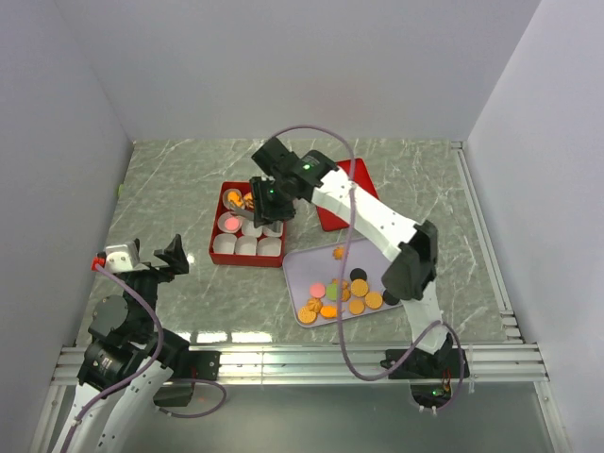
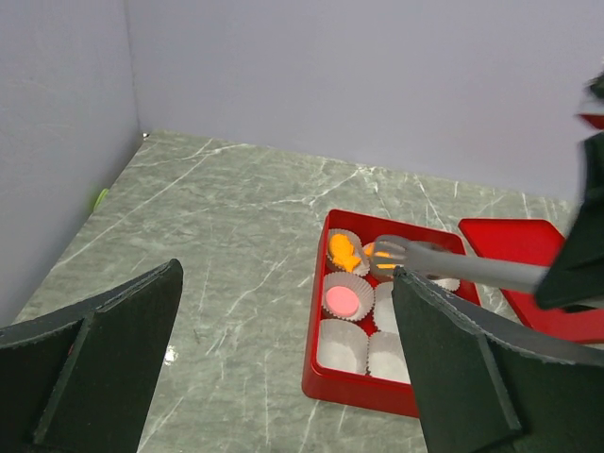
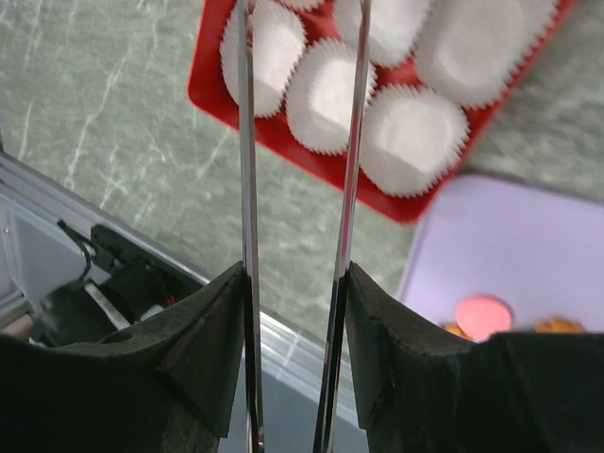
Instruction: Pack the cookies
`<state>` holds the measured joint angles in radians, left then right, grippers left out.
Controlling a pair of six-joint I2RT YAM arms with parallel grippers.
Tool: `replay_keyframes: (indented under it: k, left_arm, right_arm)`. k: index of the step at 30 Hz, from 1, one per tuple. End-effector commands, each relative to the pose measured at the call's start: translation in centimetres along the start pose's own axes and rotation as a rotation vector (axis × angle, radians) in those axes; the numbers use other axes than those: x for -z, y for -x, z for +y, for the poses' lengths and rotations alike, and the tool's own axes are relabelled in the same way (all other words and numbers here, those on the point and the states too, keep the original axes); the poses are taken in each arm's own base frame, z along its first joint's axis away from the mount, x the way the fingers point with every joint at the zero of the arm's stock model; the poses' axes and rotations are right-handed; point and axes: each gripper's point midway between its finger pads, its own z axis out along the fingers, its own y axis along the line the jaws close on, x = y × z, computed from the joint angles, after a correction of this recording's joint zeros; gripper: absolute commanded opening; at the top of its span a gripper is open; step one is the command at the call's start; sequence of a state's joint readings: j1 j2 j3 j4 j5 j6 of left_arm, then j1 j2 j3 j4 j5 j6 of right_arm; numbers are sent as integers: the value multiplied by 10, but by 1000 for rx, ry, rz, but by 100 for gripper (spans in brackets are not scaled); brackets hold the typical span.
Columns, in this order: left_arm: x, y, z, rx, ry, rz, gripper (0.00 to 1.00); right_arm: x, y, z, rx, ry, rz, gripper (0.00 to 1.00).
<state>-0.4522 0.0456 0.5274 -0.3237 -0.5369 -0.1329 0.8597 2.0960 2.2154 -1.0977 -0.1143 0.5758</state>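
Several cookies (image 1: pixel 344 297), mostly orange with pink, green and black ones, lie on a lilac tray (image 1: pixel 300 269). A red box (image 1: pixel 213 238) of white paper cups holds orange cookies (image 2: pixel 343 251) in one far cup and a pink cookie (image 2: pixel 344 298) in the cup nearer. My right gripper (image 1: pixel 267 209) is shut on metal tongs (image 3: pixel 247 142) and hangs over the box. The tongs' tips (image 2: pixel 392 253) are over a far cup, with an orange cookie between them. My left gripper (image 2: pixel 288 276) stands open and holds nothing, left of the box.
A red lid (image 1: pixel 363 177) lies behind the tray, partly under the right arm. White walls close in the marble table on three sides. A metal rail (image 1: pixel 311 359) runs along the near edge.
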Motion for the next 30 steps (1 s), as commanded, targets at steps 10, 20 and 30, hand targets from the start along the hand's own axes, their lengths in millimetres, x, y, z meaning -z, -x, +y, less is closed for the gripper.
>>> replay_keyframes:
  k: [10, 20, 30]
  left_arm:
    - [0, 1, -7, -31, -49, -6, 100]
    - [2, 2, -11, -36, -77, -12, 99]
    - [2, 1, -14, -42, -97, -10, 99]
  right_arm:
    - [110, -38, -70, -53, -164, -184, 50]
    - [116, -114, -136, -155, -281, -162, 50]
    - [115, -145, -161, -201, -346, -126, 50]
